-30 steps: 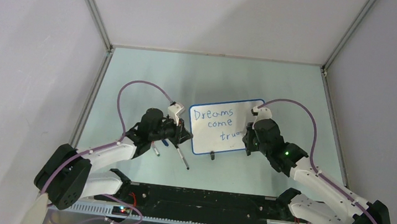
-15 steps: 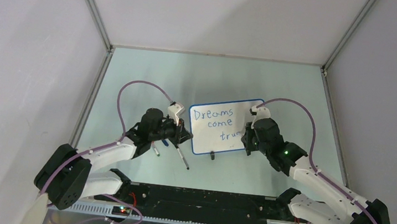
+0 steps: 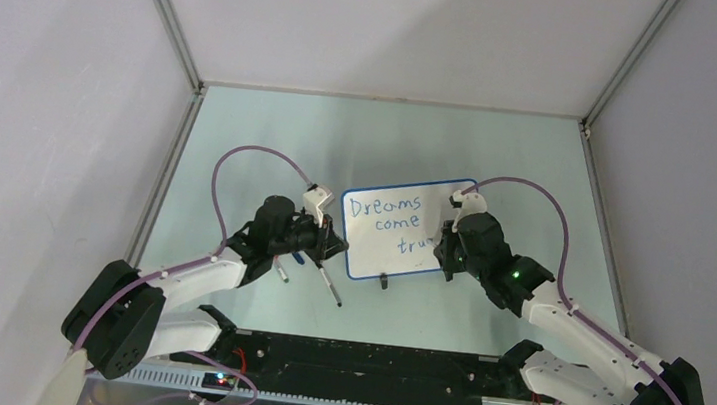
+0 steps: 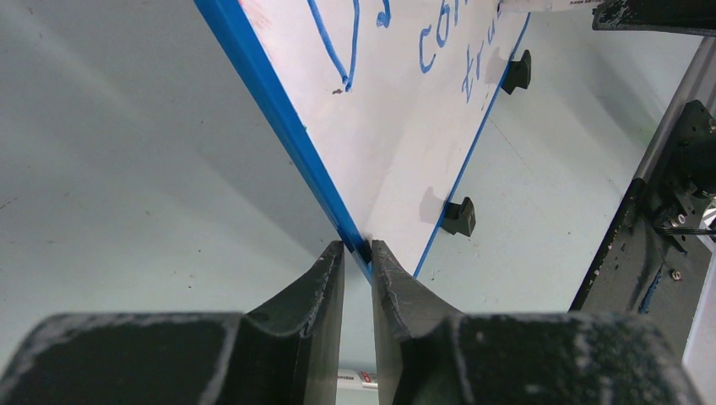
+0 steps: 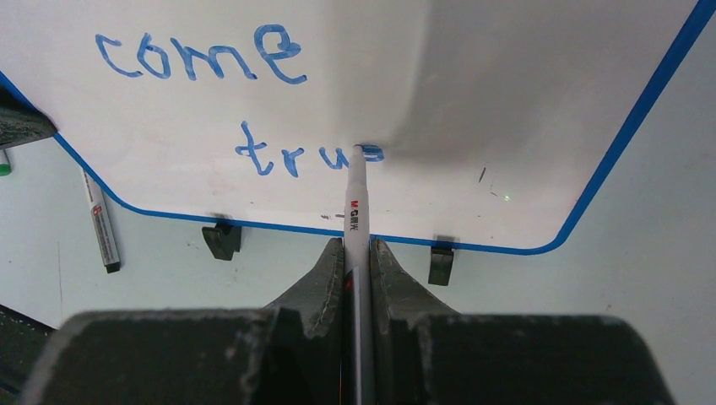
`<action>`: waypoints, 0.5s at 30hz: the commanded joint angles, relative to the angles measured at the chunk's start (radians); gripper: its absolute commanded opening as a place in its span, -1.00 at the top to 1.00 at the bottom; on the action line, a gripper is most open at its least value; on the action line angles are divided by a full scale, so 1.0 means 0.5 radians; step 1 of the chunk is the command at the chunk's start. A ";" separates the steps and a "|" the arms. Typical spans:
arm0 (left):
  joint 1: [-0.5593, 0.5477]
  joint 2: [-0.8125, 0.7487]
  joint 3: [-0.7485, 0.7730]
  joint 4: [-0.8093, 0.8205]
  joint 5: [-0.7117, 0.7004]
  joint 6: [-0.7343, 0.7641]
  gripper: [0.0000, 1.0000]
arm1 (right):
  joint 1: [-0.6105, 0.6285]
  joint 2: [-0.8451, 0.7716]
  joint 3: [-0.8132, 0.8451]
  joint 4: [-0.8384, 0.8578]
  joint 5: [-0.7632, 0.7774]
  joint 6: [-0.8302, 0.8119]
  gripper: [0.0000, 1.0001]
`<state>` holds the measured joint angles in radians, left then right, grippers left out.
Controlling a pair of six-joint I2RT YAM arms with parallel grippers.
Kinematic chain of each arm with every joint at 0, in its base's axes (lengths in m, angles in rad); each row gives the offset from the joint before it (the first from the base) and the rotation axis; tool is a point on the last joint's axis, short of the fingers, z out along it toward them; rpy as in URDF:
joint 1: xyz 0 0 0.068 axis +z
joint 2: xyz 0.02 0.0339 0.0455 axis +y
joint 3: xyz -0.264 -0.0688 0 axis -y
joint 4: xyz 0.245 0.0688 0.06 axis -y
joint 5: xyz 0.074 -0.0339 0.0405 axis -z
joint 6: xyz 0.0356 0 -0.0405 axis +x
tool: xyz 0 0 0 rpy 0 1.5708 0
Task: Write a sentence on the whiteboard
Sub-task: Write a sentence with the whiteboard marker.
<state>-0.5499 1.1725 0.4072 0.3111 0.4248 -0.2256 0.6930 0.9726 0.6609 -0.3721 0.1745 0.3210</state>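
The whiteboard (image 3: pixel 374 256), glossy white with a thin blue rim, stands on the table between my arms. The sentence (image 3: pixel 385 213) is in blue: "Dreams", "come", and a third line "true" (image 5: pixel 291 159). My left gripper (image 3: pixel 333 245) is shut on the whiteboard's left blue rim (image 4: pixel 295 135), which sits between its fingertips (image 4: pixel 358 246). My right gripper (image 5: pixel 359 245) is shut on a white marker (image 5: pixel 355 207). The marker's tip touches the board at the last letter of the third line. In the top view the right gripper (image 3: pixel 445 252) covers the end of that line.
Three loose markers (image 3: pixel 329 286) (image 3: pixel 279 273) lie on the table near the left gripper; one marker (image 5: pixel 101 224) also shows in the right wrist view. Two black clip feet (image 5: pixel 221 239) (image 5: pixel 441 263) stick out from the board's near edge. Walls close in on three sides.
The right gripper has shifted very slightly left with the marker over the third line. The left gripper and the board have not moved.
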 commanded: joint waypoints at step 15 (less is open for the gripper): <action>-0.012 -0.032 0.051 0.037 0.018 0.052 0.53 | 0.019 -0.042 -0.033 -0.005 0.034 0.029 1.00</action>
<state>-0.5499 1.1725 0.4068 0.3111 0.4248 -0.2260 0.6979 0.9680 0.6537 -0.3775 0.1749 0.3237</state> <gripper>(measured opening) 0.234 0.145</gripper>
